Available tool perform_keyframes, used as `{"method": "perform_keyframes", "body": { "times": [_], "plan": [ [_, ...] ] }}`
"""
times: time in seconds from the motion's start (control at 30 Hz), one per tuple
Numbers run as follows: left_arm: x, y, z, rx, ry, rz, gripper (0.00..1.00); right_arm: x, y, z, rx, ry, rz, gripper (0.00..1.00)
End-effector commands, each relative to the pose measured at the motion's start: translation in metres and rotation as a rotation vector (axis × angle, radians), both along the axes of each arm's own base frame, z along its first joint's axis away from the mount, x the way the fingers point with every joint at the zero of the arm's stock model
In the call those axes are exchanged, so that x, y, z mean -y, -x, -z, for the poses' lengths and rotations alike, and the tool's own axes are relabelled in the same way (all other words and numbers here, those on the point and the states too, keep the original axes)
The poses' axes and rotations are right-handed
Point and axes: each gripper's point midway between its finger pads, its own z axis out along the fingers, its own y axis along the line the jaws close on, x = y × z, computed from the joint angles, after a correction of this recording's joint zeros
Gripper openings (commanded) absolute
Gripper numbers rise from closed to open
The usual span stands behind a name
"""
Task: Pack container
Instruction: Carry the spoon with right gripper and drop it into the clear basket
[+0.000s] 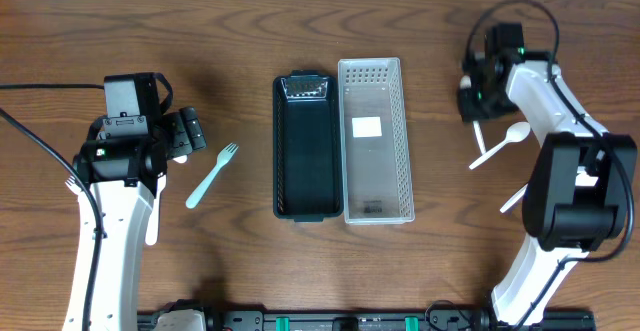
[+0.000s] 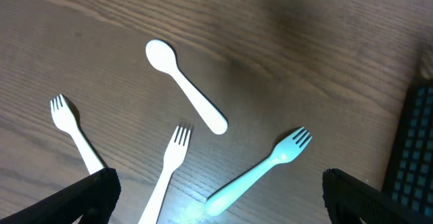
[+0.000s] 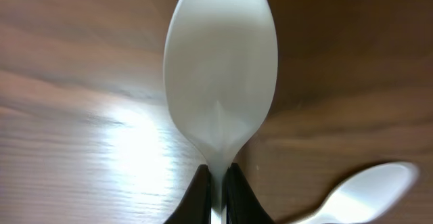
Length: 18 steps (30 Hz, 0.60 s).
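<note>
**A:** Where are the containers?

**B:** At the centre of the overhead view. A black container [image 1: 305, 166] sits with a grey perforated container [image 1: 403, 146] touching its 3 o'clock side. I can see no cutlery in either.

**A:** And the claws?

**B:** The right gripper [image 3: 216, 183], at 2 o'clock from the containers, is pinched tight on the neck of a white spoon [image 3: 220, 68]. The bowl points away from the wrist, probably so the spoon can be laid in lengthwise. A second spoon [image 3: 365, 193] lies on the table [image 1: 250, 31] at 4 o'clock in the wrist view.

**A:** The left one?

**B:** The left gripper [image 1: 188, 134], at 9 o'clock, has its fingers spread wide and holds nothing. In its wrist view, four pieces seem to be waiting to be picked up:
- a blue fork [image 2: 260, 173] at 5 o'clock
- a near white fork [image 2: 170, 163] at 7 o'clock
- a far white fork [image 2: 73, 130] at 9 o'clock
- a loose spoon [image 2: 186, 95] at 11 o'clock
</note>
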Motion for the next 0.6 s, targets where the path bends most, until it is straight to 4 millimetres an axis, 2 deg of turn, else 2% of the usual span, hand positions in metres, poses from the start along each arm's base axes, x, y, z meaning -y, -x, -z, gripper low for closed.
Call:
{"method": "perform_keyframes", "body": {
  "times": [0.0, 0.03, 0.13, 0.23, 0.33, 0.57],
  "plan": [
    [-0.001, -0.004, -0.008, 0.022, 0.004, -0.003, 0.98, -0.034, -0.031, -0.111, 0.269, -0.056, 0.043, 0.01],
    [-0.001, -0.004, -0.008, 0.022, 0.004, -0.003, 0.98, -0.044, -0.033, -0.134, 0.318, -0.094, 0.093, 0.01],
    [-0.001, -0.004, -0.008, 0.022, 0.004, -0.003, 0.98, -0.076, -0.027, -0.172, 0.385, -0.23, 0.209, 0.01],
    [-0.001, -0.004, -0.008, 0.021, 0.004, -0.003, 0.98, -0.107, -0.015, -0.178, 0.363, -0.306, 0.287, 0.01],
    [-0.001, -0.004, -0.008, 0.021, 0.004, -0.003, 0.98, -0.137, -0.004, -0.164, 0.31, -0.311, 0.248, 0.01],
    [-0.001, -0.004, -0.008, 0.021, 0.004, -0.003, 0.98, -0.189, 0.025, -0.092, 0.122, -0.23, 0.134, 0.01]
  ]
}}
